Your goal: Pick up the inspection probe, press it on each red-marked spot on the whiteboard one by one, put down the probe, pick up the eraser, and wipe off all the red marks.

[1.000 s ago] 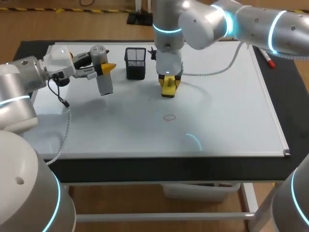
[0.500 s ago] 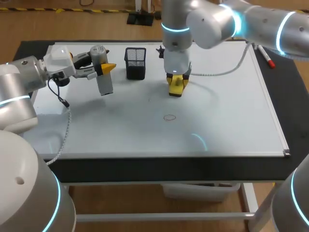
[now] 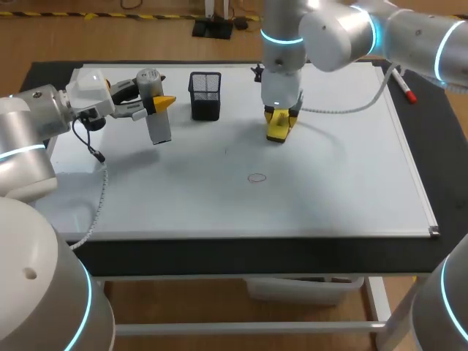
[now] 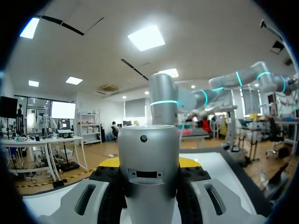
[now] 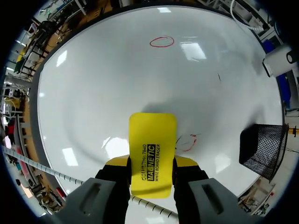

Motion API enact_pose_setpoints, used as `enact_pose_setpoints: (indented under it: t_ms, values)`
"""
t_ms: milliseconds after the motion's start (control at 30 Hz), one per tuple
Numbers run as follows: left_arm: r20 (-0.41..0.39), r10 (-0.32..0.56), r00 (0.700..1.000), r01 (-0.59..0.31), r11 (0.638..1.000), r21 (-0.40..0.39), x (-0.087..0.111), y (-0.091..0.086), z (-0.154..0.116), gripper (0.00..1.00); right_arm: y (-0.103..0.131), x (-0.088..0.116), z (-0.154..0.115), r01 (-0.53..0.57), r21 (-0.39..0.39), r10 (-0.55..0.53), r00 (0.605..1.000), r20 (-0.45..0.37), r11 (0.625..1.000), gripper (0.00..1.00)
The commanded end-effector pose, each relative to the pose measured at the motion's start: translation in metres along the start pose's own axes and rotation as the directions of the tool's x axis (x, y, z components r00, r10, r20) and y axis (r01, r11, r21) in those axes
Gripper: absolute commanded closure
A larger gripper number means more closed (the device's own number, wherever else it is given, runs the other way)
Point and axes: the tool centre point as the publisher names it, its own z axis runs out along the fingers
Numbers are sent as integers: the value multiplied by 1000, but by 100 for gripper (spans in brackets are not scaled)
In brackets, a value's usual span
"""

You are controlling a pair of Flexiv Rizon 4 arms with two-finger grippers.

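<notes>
The grey cylindrical probe (image 3: 156, 121) hangs over the whiteboard's (image 3: 351, 183) far left, with my left gripper (image 3: 157, 104) shut on it. In the left wrist view the probe (image 4: 149, 172) fills the space between the fingers. My right gripper (image 3: 278, 121) is shut on the yellow eraser (image 3: 277, 128), which rests against the board at the far middle. In the right wrist view the eraser (image 5: 152, 149) sits between the fingers, a faint red scribble (image 5: 188, 142) lies right beside it, and a red oval (image 5: 161, 42) lies further ahead. That oval (image 3: 257, 177) shows at mid-board.
A black mesh basket (image 3: 205, 95) stands on the far board between the two grippers, also seen beside the eraser as the basket (image 5: 261, 149). A red-capped marker (image 3: 404, 88) lies at the board's far right edge. A small dark tick (image 3: 225, 151) marks the board.
My right gripper has slid the eraser to the right and slightly farther back across the board. The left arm and probe have stayed put.
</notes>
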Motion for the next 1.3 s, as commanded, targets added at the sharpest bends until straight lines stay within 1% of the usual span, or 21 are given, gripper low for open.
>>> enact_pose_setpoints:
  t_ms: [33, 167, 300, 467, 633, 800, 967, 1300]
  values:
    - [1, 1, 1000, -1, 1000, 1, 0, -1, 0, 100, -1, 3, -15, 10, 14, -11, 1000, 2, 1000, 100]
    - [1, 1, 1000, -1, 1000, 1, 0, -1, 0, 100, -3, -11, -23, 46, 33, -46, 999, 14, 998, 100]
    - [1, 1, 1000, -1, 1000, 1, 0, -1, 0, 100, -1, -33, -27, 88, 41, -89, 996, 23, 995, 100]
    - [1, 1, 1000, -1, 1000, 1, 0, -1, 0, 100, 5, -55, -24, 137, 37, -138, 990, 32, 990, 100]
    - [1, 1, 1000, -1, 1000, 1, 0, -1, 0, 100, 12, -68, -17, 177, 33, -178, 984, 24, 984, 100]
    - [1, 1, 1000, -1, 1000, 1, 0, -1, 0, 100, 17, -76, -8, 207, 24, -207, 978, 17, 978, 100]
    - [1, 1, 1000, -1, 1000, 1, 0, -1, 0, 100, 20, -81, -4, 226, 16, -226, 974, 20, 974, 100]
    - [1, 1, 1000, -1, 1000, 1, 0, -1, 0, 100, 18, -78, 9, 228, -4, -228, 974, 14, 974, 100]
